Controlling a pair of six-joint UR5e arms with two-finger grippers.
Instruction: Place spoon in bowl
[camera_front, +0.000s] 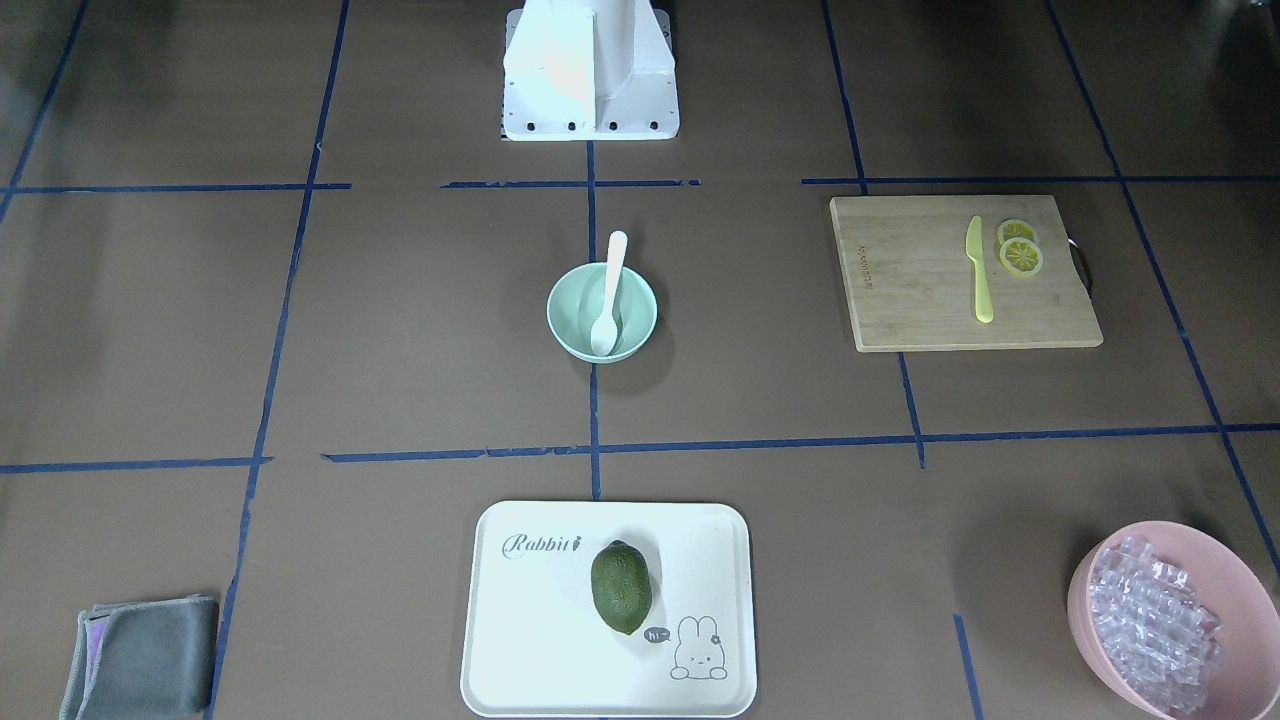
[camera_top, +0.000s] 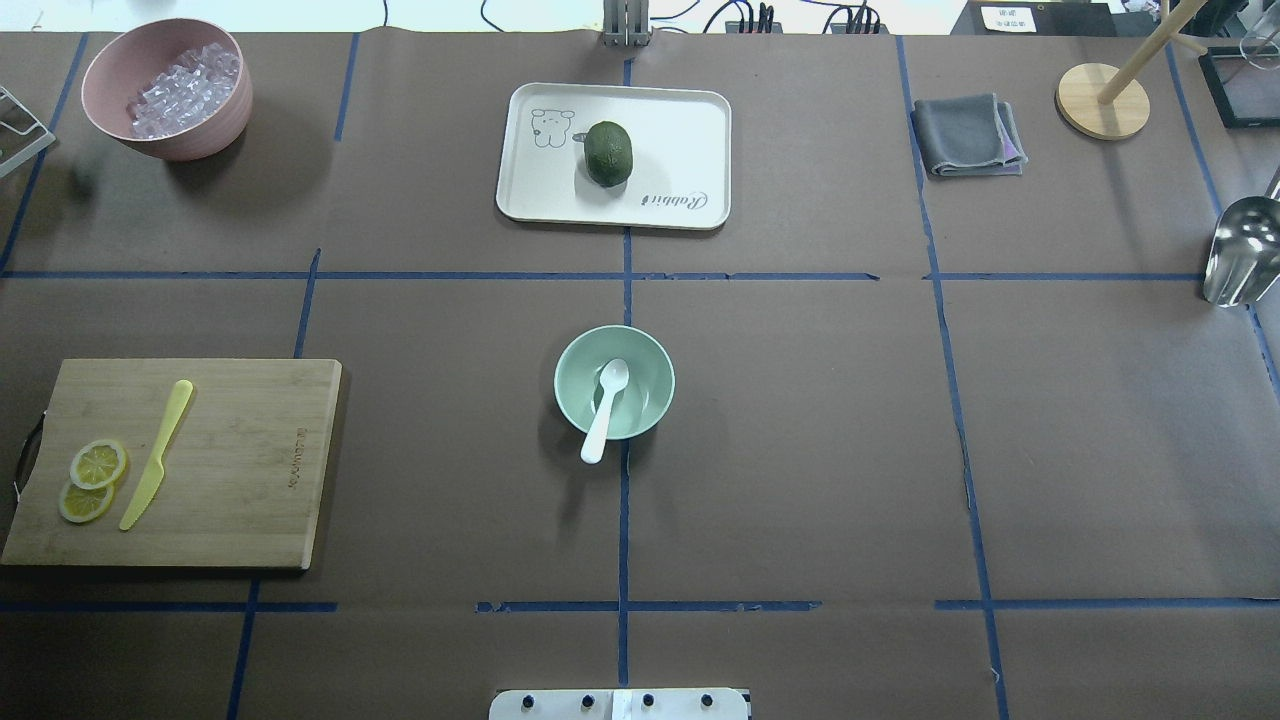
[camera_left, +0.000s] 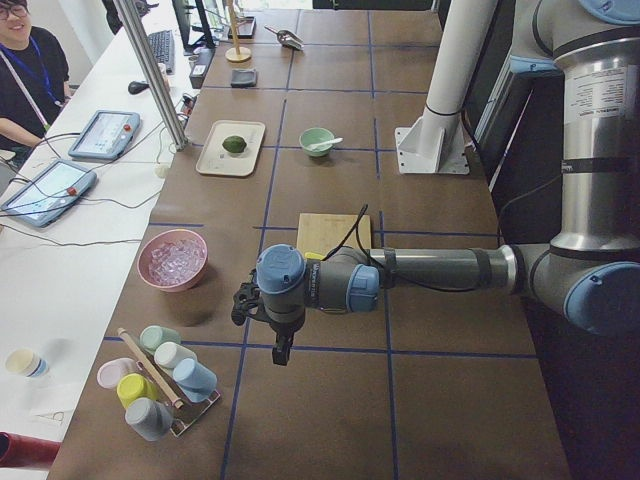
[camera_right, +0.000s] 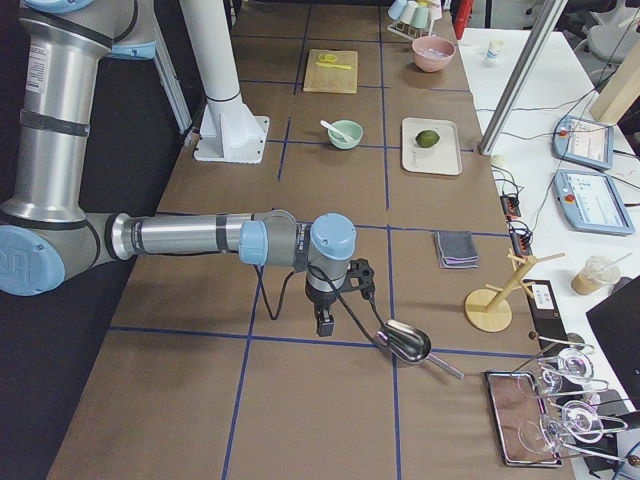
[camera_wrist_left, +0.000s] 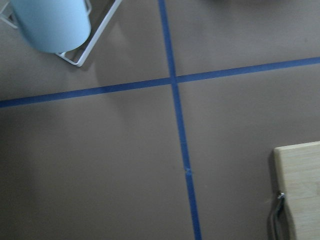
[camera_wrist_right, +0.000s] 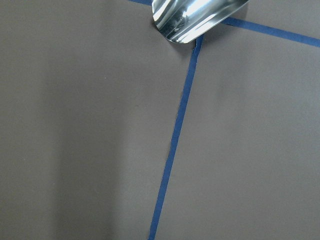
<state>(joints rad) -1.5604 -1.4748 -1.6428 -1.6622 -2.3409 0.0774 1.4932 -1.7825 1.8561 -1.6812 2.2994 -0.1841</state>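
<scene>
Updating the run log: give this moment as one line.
spoon: scoop in bowl, handle over rim | left gripper: away, state unclear | right gripper: away, state unclear

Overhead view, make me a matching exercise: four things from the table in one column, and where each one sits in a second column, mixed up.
Things:
1. spoon
2. knife
3. green fruit
4. ice pieces

Places:
A. on the white tray
B. in the pink bowl
C. in the green bowl, handle over the rim
D. on the cutting board

Pairs: 1-C, 2-D, 3-A, 4-B
</scene>
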